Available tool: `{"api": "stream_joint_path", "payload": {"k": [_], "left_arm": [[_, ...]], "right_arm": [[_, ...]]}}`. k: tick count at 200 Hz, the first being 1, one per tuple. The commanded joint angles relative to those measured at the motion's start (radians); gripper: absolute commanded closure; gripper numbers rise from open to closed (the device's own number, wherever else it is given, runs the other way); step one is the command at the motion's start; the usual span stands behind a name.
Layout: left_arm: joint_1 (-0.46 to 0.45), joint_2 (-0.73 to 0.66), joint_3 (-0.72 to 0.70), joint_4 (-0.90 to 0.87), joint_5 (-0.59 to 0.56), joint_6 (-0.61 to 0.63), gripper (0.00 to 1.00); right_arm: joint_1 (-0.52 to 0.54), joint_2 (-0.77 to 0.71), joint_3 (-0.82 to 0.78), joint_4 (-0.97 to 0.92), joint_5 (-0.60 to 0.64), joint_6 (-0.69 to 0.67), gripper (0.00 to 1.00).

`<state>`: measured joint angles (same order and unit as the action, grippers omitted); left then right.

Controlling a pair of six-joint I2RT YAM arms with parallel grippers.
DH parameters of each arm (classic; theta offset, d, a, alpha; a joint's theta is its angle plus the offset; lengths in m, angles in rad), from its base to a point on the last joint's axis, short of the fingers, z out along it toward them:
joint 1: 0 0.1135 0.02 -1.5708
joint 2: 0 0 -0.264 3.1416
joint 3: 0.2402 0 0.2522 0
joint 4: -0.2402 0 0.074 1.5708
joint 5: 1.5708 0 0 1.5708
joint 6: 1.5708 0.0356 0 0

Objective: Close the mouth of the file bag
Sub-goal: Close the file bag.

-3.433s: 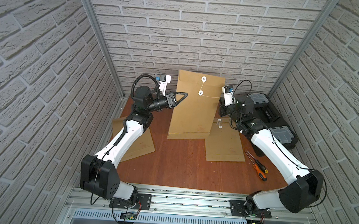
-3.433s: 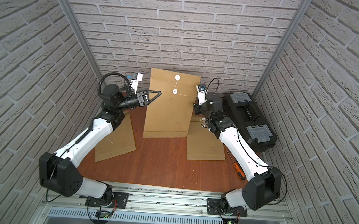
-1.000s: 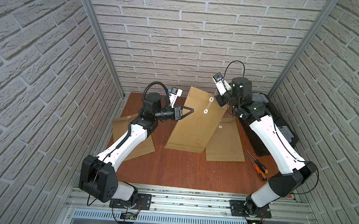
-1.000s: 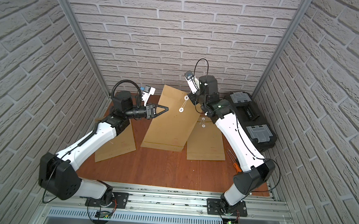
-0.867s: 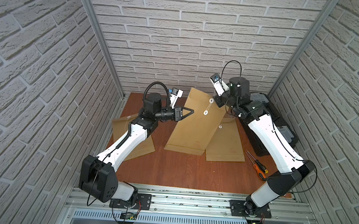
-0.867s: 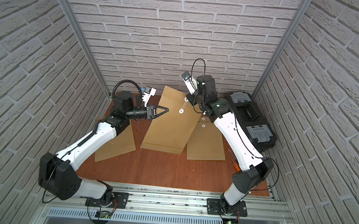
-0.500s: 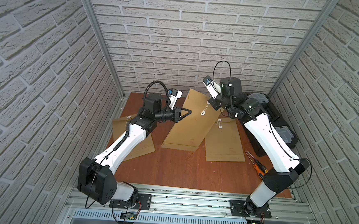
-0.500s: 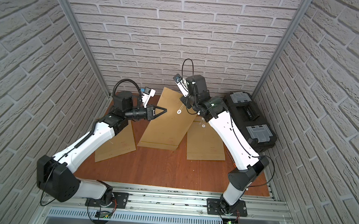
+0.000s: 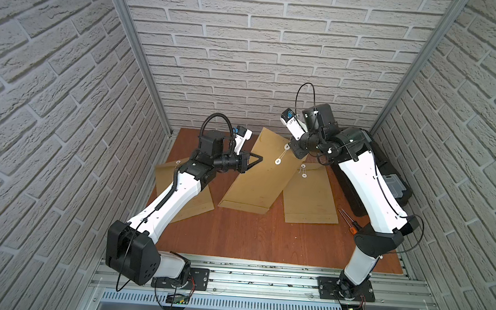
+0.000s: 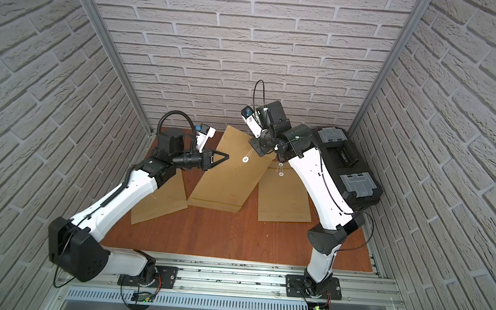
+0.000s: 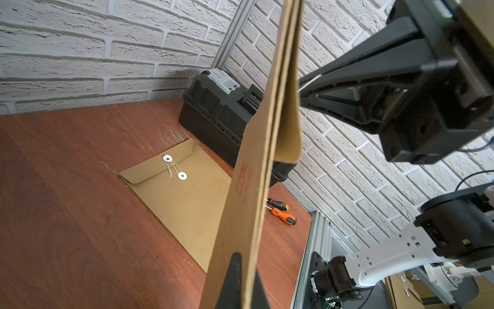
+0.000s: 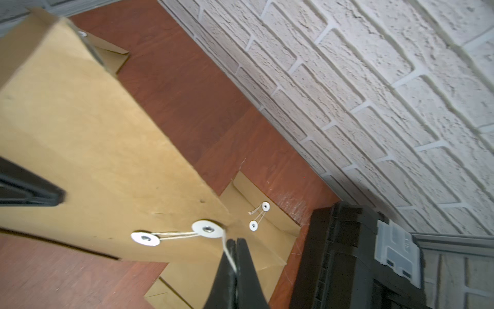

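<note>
Brown bag point(image 9: 257, 180) is held up over mid-table, tilted, its top leaning toward 1 o'clock in both top views. Left gripper point(image 11: 246, 267) is clamped on the bag's 9 o'clock edge, with paper sandwiched between its fingers. Right gripper point(image 12: 235, 244) sits at the bag's 1 o'clock corner, fingers pressed together on the string point(image 12: 227, 247) just past the upper button point(image 12: 207, 229). The string also links to the lower button point(image 12: 145, 238). Flap point(image 11: 287, 128) is folded over. Spare bags lie flat at 3 o'clock point(image 9: 309, 195) and 9 o'clock point(image 9: 190, 205).
</note>
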<state>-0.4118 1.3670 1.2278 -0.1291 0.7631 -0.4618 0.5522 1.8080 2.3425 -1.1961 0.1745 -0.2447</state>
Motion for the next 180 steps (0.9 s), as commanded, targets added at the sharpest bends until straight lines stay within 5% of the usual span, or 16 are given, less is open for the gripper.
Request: {"api": "stream_joint_path", "payload": {"k": [1,67,95,139,180], "left_arm": [[-0.01,-0.026,0.025,0.0,-0.009,0.035,1.0],[-0.023,-0.028,0.024,0.007,-0.021,0.03,1.0],[-0.022,-0.034,0.023,0.024,-0.037,0.02,1.0],[-0.015,-0.039,0.009,0.087,-0.077,-0.012,1.0],[0.01,-0.057,-0.006,0.178,-0.116,-0.066,1.0]], "right_arm": [[-0.01,0.017,0.052,-0.015,-0.13,0.07,0.98],[-0.016,0.046,0.064,0.007,-0.26,0.163,0.98],[-0.017,-0.018,-0.071,0.088,-0.285,0.205,0.96],[-0.017,-0.125,-0.286,0.256,-0.371,0.321,0.74],[-0.018,-0.221,-0.491,0.431,-0.387,0.408,0.7]]}}
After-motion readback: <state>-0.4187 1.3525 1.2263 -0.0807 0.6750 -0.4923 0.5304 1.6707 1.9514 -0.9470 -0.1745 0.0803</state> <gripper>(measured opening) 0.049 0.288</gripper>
